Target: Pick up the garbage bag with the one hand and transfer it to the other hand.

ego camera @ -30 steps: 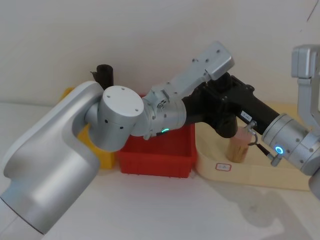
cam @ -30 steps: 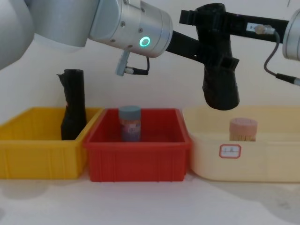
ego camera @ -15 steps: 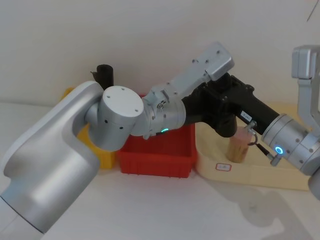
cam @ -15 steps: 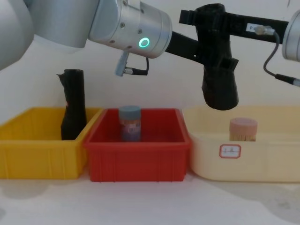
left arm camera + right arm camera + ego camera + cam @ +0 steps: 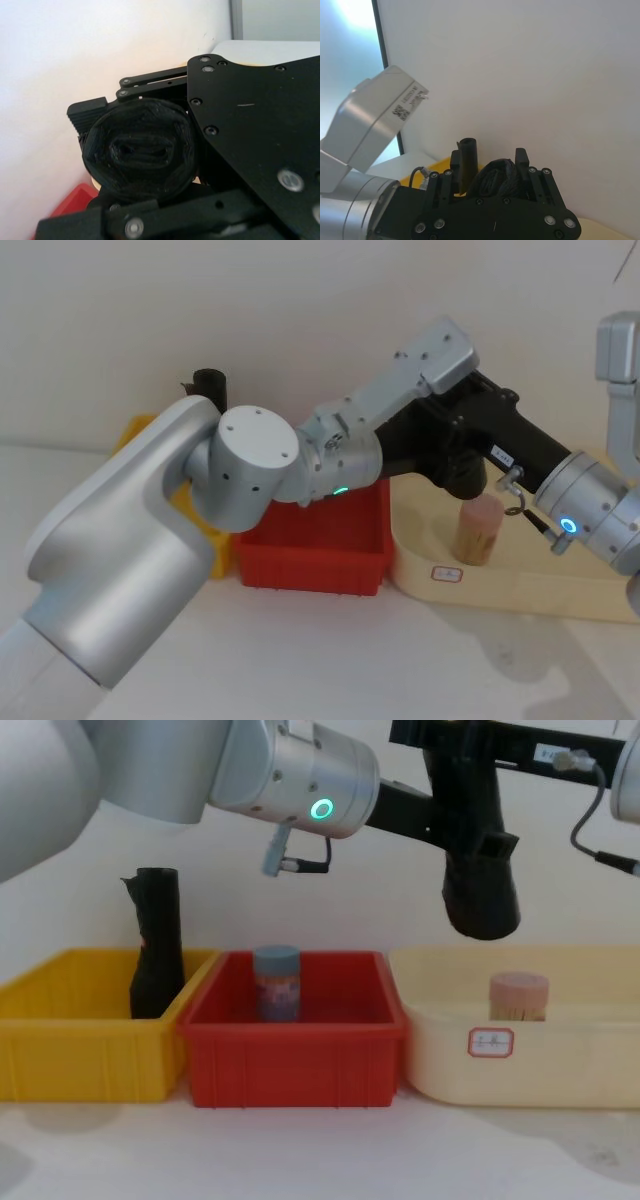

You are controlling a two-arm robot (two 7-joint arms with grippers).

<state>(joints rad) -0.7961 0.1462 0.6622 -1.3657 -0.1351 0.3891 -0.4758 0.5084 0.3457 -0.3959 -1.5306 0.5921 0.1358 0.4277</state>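
The garbage bag (image 5: 478, 870), a smooth black roll flaring at its base, hangs upright in the air above the cream tray (image 5: 580, 1070). My left gripper (image 5: 450, 820), on the arm with the green-cyan light, reaches in from the left and is shut on the roll's middle. From the right, my right gripper (image 5: 462, 742), on the arm with the blue light, is shut on the roll's top. In the left wrist view the roll's end (image 5: 140, 150) sits against the right gripper's ribbed finger pad (image 5: 87, 115). The right wrist view shows the bag's top (image 5: 495, 181) between that gripper's fingers.
A yellow bin (image 5: 60, 1020) on the left holds another black roll (image 5: 157, 945) with a ragged flap. The red bin (image 5: 300, 1060) in the middle holds a blue-lidded jar (image 5: 277, 982). A pinkish jar (image 5: 518, 995) stands in the cream tray, below the bag.
Both arms and the bag between them have risen and shifted slightly to the right. The bag stays upright in the same hold.
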